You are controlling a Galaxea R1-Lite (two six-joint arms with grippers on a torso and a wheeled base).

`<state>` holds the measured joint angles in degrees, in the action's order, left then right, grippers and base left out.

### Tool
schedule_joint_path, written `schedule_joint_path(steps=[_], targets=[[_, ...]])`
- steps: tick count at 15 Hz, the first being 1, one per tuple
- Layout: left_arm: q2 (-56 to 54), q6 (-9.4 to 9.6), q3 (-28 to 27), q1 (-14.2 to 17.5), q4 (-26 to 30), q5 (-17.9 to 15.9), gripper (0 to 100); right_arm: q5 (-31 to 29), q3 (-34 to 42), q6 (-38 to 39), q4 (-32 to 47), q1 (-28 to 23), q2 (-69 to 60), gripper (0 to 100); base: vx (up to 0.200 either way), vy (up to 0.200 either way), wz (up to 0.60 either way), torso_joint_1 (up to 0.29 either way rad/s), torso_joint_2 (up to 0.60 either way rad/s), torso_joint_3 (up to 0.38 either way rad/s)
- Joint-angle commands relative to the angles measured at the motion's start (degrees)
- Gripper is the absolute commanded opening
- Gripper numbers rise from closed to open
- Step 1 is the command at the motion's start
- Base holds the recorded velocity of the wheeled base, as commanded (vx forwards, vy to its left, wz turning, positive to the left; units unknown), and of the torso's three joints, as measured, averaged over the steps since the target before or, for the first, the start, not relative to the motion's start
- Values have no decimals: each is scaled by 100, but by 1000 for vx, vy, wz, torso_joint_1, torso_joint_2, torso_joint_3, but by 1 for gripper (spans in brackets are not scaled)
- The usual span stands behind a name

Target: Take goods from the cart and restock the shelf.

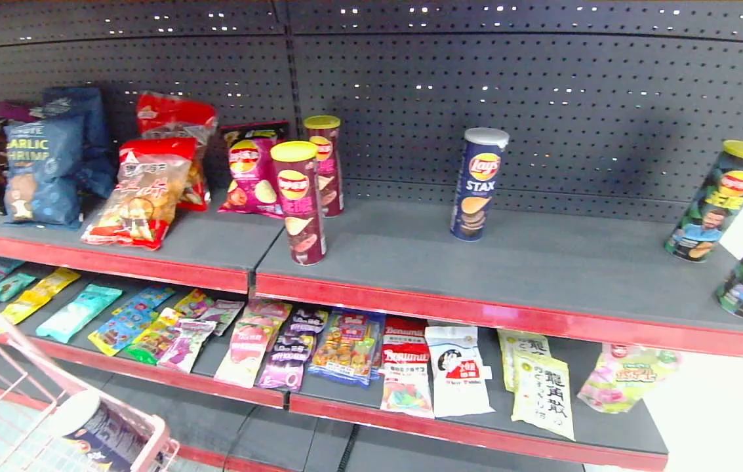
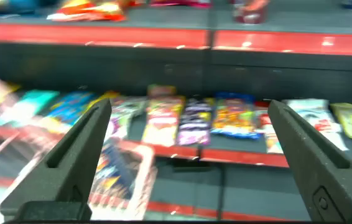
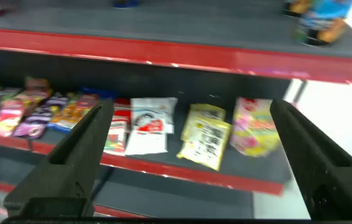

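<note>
Five cans [image 1: 478, 183] are stood on the top shelf [image 1: 410, 262]; one can [image 1: 92, 426] is seen in the cart [image 1: 30, 357]. The left pincer [image 2: 189, 107] and right pincer [image 3: 193, 106] are held spread, empty.

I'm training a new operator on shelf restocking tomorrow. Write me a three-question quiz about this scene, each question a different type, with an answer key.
1. True or false: the blue can stands upright on the upper shelf.
2. Multiple choice: the lids of the two maroon cans are A) yellow, B) grey, C) red.
3. Short answer: is the left gripper open or shut?
Key: 1 true; 2 A; 3 open.
</note>
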<state>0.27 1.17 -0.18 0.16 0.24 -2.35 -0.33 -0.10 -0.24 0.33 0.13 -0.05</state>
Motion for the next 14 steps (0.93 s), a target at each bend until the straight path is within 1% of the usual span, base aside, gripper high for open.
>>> schedule_joint_path(steps=[1, 6, 8, 14], targets=[[0, -3, 1, 11, 2, -2, 100, -2, 1, -2, 2, 4, 5, 100, 0, 0, 600, -2, 2, -2], [0, 6, 1, 11, 2, -2, 100, -2, 1, 7, 2, 4, 5, 100, 0, 0, 600, 0, 2, 1], [0, -3, 9, 2, 2, -2, 100, -2, 1, 7, -7, 4, 5, 100, 0, 0, 0, -23, 38, 31], [0, 6, 1, 2, 2, -2, 100, -2, 1, 7, -7, 4, 5, 100, 0, 0, 0, -140, 333, 191]])
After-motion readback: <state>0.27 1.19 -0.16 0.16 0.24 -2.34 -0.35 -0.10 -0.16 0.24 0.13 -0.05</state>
